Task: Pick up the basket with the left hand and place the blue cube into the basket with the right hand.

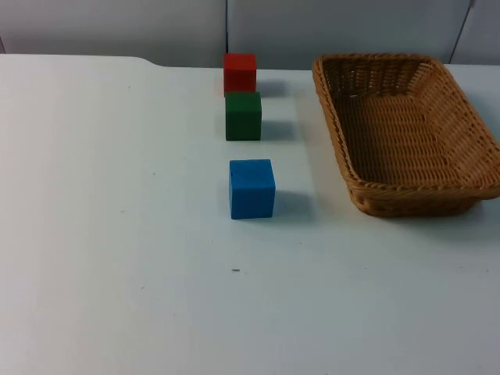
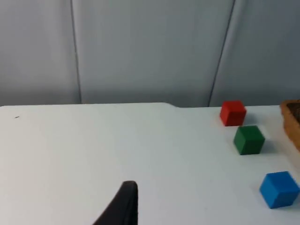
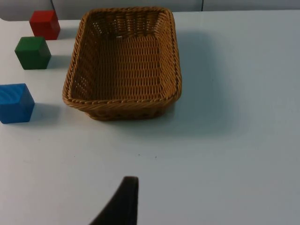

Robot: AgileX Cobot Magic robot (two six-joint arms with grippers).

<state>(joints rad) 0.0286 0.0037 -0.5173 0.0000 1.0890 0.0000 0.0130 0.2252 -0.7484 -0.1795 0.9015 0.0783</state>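
Sitting empty on the bench's [image 1: 94, 234] right: basket [image 1: 406, 133], long axis running near to far. Lying left of it: blue cube [image 1: 251, 188]. Not showing: end effector opening; cannot tell.

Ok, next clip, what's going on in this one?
Nothing is being handled yet. The wicker basket sits empty on the white table, and three cubes stand in a row beside it: the red cube nearest the wall, then the green cube, then the blue cube. All are apart from one another and from the basket. The right arm waits and the left arm moves, both back from the objects, with a fingertip of the left hand and of the right hand above bare table.
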